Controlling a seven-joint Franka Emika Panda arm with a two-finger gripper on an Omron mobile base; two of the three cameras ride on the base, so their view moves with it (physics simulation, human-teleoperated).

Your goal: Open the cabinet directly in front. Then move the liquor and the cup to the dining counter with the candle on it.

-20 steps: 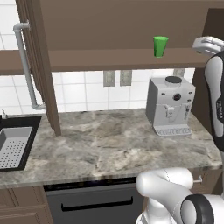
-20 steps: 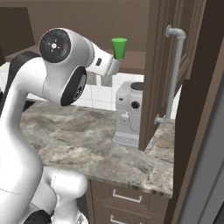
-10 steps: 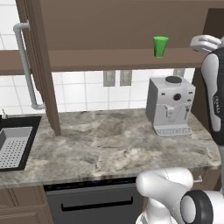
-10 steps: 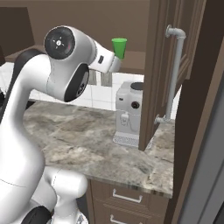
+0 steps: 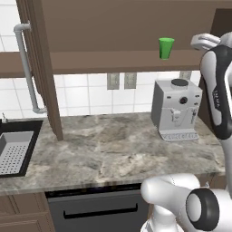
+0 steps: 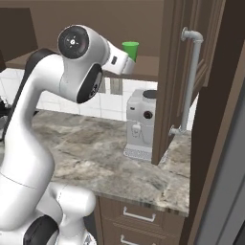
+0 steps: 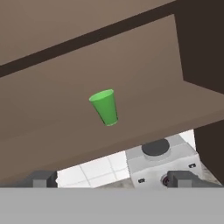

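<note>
In the left base view the cabinet stands open, its left door swung out edge-on with a silver bar handle. The green cup stands upright on the cabinet's bottom shelf, toward the right. Below it, a grey coffee machine sits on the marbled counter, with a black sink at the far left. The white arm rises at the right, reaching up to shelf level.

In the right base view the cup shows just behind the arm's wrist, and the right door hangs open with its handle.

In the hand view the gripper is spread wide with nothing between its tips; the cup stands well apart ahead of it, above the coffee machine.
</note>
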